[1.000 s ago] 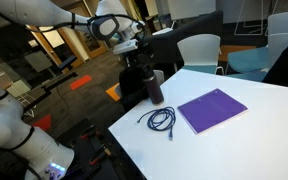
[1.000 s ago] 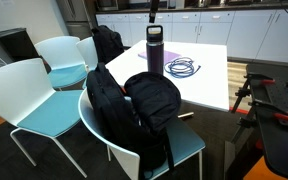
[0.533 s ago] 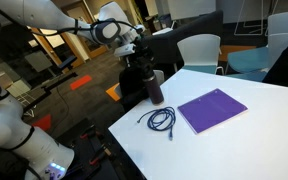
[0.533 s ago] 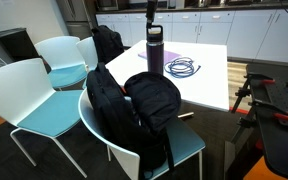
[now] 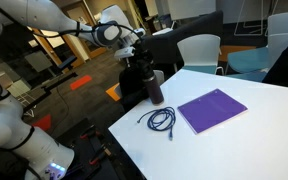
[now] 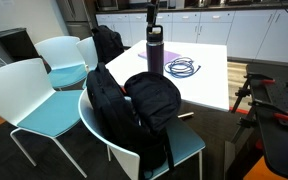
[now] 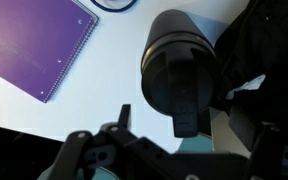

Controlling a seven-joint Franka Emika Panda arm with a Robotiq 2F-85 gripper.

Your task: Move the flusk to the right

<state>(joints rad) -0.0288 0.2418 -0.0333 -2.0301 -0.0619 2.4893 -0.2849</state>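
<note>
The flusk [image 5: 155,86] is a tall dark bottle with a black cap. It stands upright at the corner of the white table [image 5: 239,145], and shows in both exterior views [image 6: 155,52]. In the wrist view I look down on its cap and loop handle [image 7: 178,76]. My gripper [image 5: 136,48] hangs above the flusk, apart from it, also seen in an exterior view [image 6: 151,13]. Its fingers are spread wide and empty on either side of the cap in the wrist view [image 7: 194,128].
A flat purple notebook [image 5: 212,109] and a coiled dark blue cable [image 5: 161,120] lie on the table beside the flusk. A black backpack [image 6: 144,105] sits on a teal chair [image 6: 189,148] by the table edge. More chairs [image 6: 56,55] stand around.
My gripper has shifted very slightly above the flusk. The flusk, notebook and cable have not moved.
</note>
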